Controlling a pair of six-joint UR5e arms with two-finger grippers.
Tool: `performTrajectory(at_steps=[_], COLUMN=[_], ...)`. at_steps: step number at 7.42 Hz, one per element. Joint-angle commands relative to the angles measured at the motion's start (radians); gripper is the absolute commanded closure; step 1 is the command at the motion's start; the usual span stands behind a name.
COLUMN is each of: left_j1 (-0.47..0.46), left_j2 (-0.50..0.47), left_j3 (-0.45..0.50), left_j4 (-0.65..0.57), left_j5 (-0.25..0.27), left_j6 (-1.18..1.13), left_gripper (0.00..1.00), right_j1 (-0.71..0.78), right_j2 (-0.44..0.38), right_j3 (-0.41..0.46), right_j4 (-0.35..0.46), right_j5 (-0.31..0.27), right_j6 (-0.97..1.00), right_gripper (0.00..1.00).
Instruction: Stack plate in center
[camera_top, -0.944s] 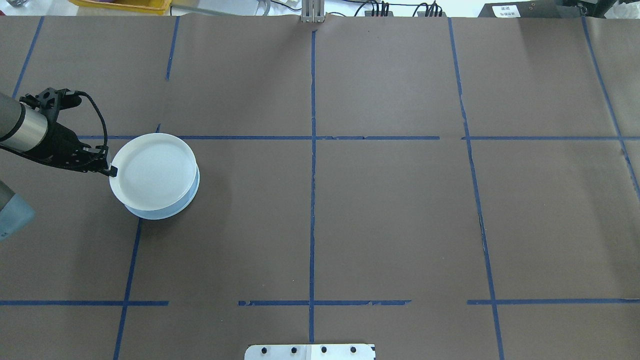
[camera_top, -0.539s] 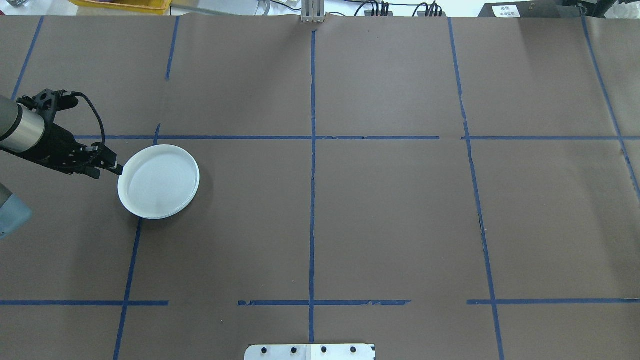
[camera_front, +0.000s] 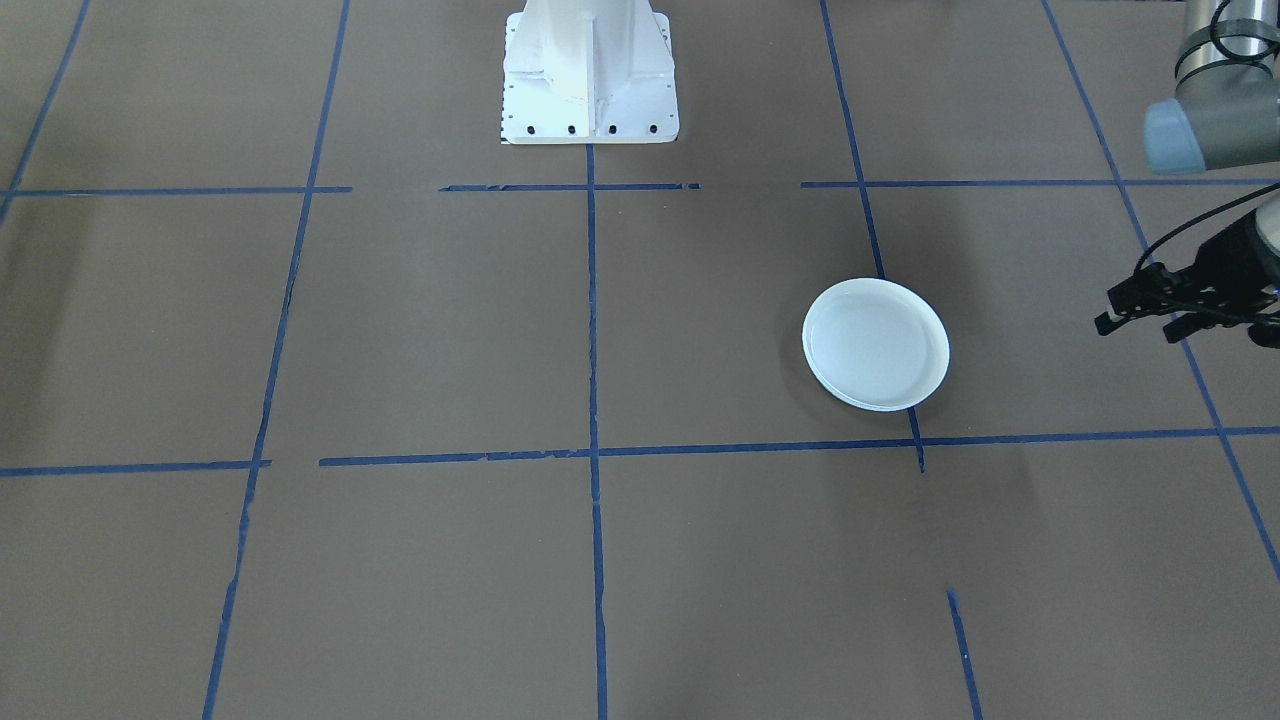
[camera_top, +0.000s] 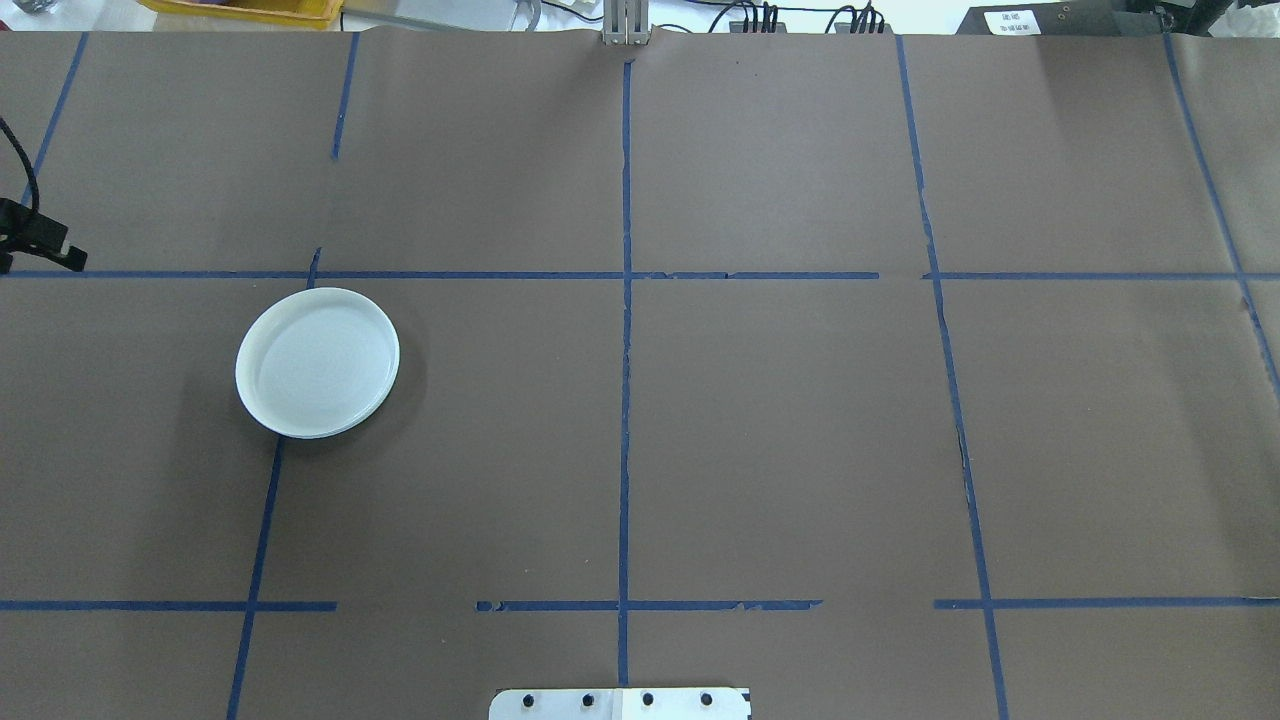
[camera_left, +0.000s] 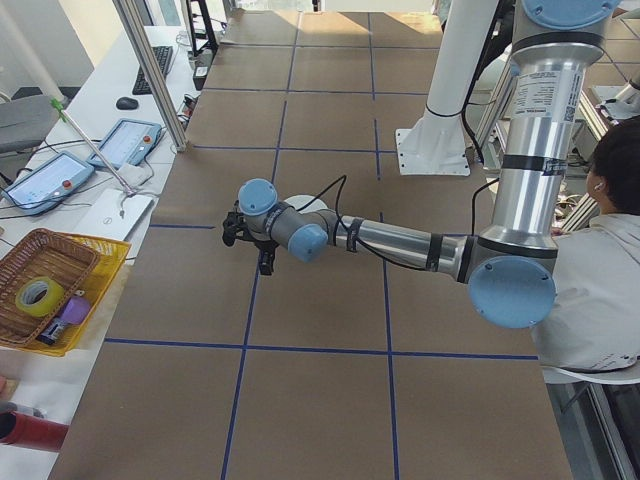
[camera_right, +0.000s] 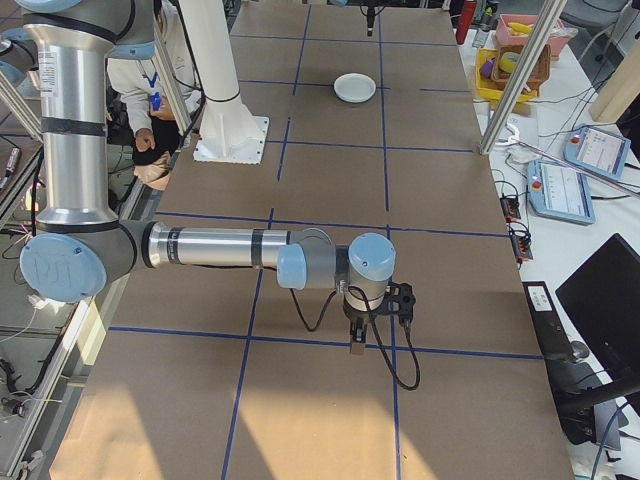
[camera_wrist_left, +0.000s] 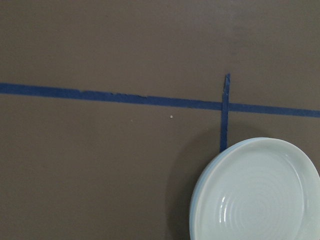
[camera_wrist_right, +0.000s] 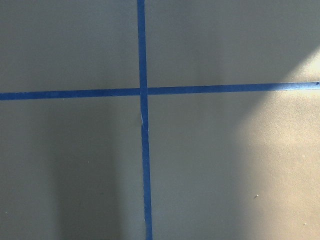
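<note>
In the overhead view the stack of plates (camera_top: 317, 362) sits in the left part of the frame, just below the horizontal blue tape line (camera_top: 450, 275) and over the top end of a vertical one. The white top plate (camera_wrist_left: 257, 192) lies nested on the pale bluish-white plate (camera_wrist_left: 196, 200) — in the left wrist view only a thin bluish sliver of the lower one shows along the stack's left edge, at the lower right of that frame. In the front-facing view the stack (camera_front: 876, 344) lies right of centre on the brown paper-covered table (camera_front: 400, 330).

The left gripper (camera_front: 1140, 305) hangs at the right edge of the front-facing view, well apart from the plates and holding nothing; its fingers look spread, with a gap between them. In the overhead view only its tip (camera_top: 40, 247) shows, at the upper left edge.

The right gripper (camera_right: 358, 335) shows only in the exterior right view, in the lower middle of the frame, pointing down over a tape crossing — whether it is spread or closed I cannot tell. Its wrist camera sees only bare paper and crossing tape (camera_wrist_right: 143, 91).

A seated person (camera_left: 600, 260) is at the right edge of the exterior left view.
</note>
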Motion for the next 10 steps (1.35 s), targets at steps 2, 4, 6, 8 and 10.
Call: performTrajectory(at_steps=[2,4,6,8,10], left_j1=[-0.231,-0.304,-0.321,-0.318,-0.318], left_j2=[0.001,0.075,0.100,0.110,0.113], left_j3=[0.003,-0.003,-0.003,0.000,0.000], left_j4=[0.360,0.399,0.393,0.392,0.390], left_j5=[0.037,0.035,0.032,0.038,0.038], left_j6=[0.541,0.660,0.658,0.655,0.655], left_gripper=[0.00,0.00,0.00,0.00,0.00], right_j1=[0.001,0.000,0.000,0.000,0.000], right_j2=[0.000,0.000,0.000,0.000,0.000], right_j3=[0.000,0.000,0.000,0.000,0.000], right_j4=[0.000,0.000,0.002,0.000,0.000], right_j5=[-0.001,-0.001,0.000,0.000,0.000], right_j6=[0.000,0.000,-0.001,-0.001,-0.001], right_gripper=[0.00,0.00,0.00,0.00,0.00])
